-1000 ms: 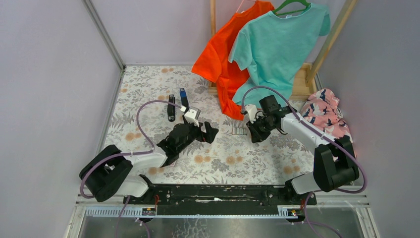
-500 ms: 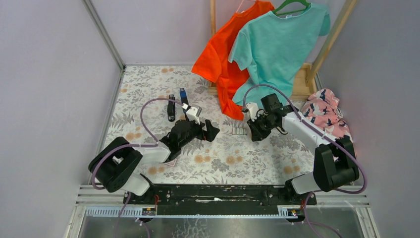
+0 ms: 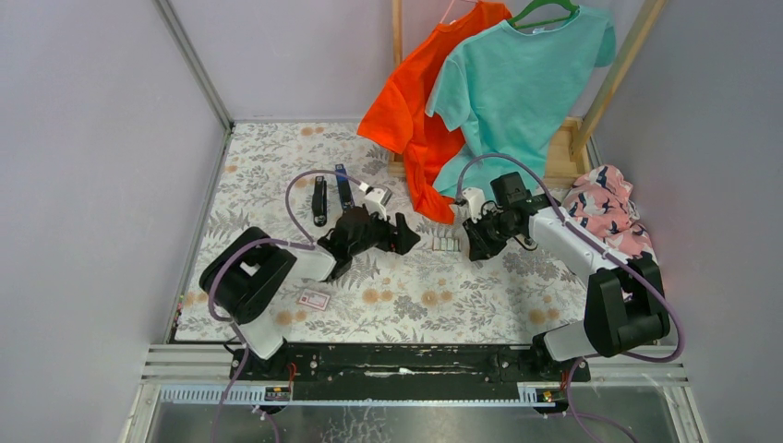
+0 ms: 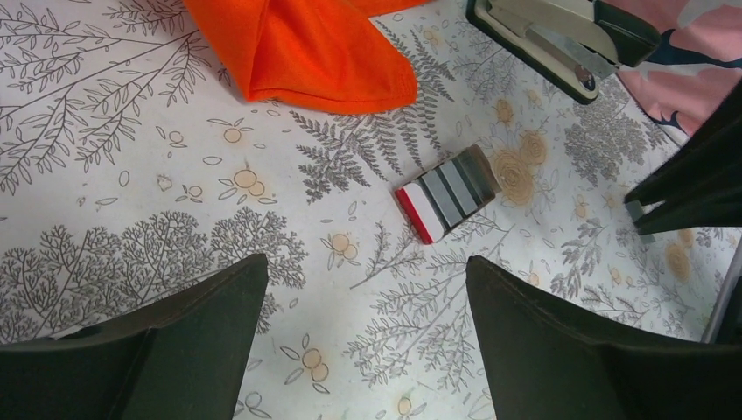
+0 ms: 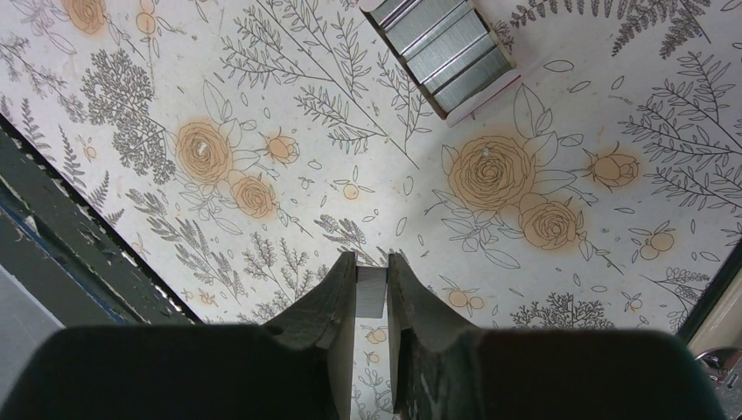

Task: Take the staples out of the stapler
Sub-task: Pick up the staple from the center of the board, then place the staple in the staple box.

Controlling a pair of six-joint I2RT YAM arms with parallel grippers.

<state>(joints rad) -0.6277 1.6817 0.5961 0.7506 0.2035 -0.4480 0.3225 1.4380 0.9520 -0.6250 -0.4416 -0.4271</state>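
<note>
Floral-print tablecloth [image 4: 131, 201] under both arms, matte, grey ferns and tan roses. Left gripper [image 4: 363, 337] fingers [image 4: 201, 324] are spread wide with nothing between them, hovering near the staples [image 4: 451, 188]. These are short silvery-grey rows lying side by side in a small flat tray with a red-and-white edge, mid-table between the two grippers. Right gripper [image 5: 372, 262] fingers [image 5: 328, 297] are almost together, pinching a thin grey strip [image 5: 372, 293] — too little shows to tell what it is. Past the staples is the stapler [image 4: 547, 35], black body with a silver-grey metal channel, cut off by the frame top in the left wrist view and hard to make out from above. Orange shirt [image 4: 315, 52] hem, soft and folded, rests on the cloth near the staples. Pink patterned fabric [image 4: 700, 61] sits behind the stapler — cropped.
</note>
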